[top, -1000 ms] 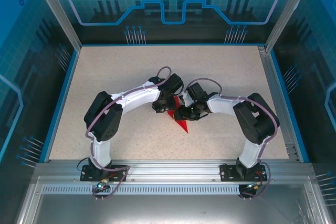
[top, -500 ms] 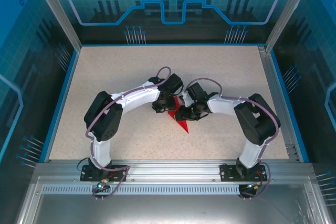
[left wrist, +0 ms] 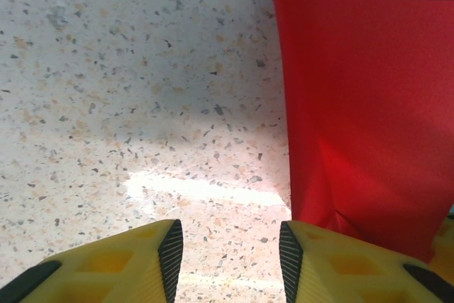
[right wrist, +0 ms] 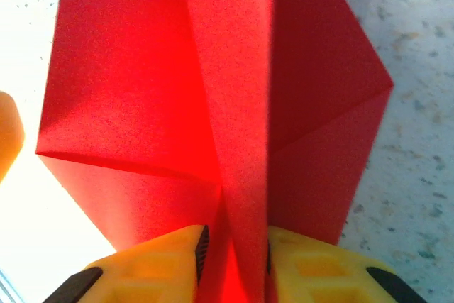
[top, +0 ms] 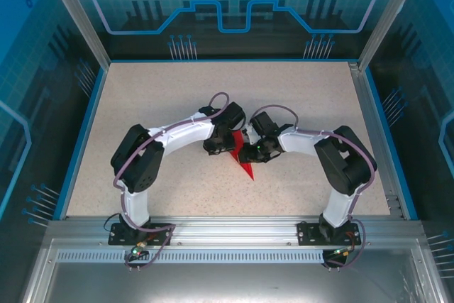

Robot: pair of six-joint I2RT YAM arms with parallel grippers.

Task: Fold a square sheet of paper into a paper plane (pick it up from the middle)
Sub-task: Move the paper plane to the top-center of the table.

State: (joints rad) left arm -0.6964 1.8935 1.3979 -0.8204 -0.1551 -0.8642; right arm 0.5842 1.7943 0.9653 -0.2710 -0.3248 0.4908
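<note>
The square sheet of paper is folded into a bright red, pointed paper plane (top: 245, 168) lying mid-table, tip toward the arms' bases. My right gripper (top: 247, 152) stands over it. In the right wrist view its yellow jaws (right wrist: 234, 240) are closing around the upright centre fold of the plane (right wrist: 142, 69), with paper filling the gap between the pads. My left gripper (top: 220, 145) sits just left of the plane. Its jaws (left wrist: 230, 238) stand open over bare table, and the right finger (left wrist: 340, 269) rests at the plane's (left wrist: 362, 90) edge.
The speckled table (top: 170, 97) is ringed by a blue rim and metal frame posts (top: 71, 12). Both arms arch inward and their wrists nearly meet above the paper. A metal rail (top: 227, 235) runs along the near edge.
The right jaws have closed in on the plane's raised centre fold. The left arm has shifted very slightly, its jaws unchanged. The paper has stayed put.
</note>
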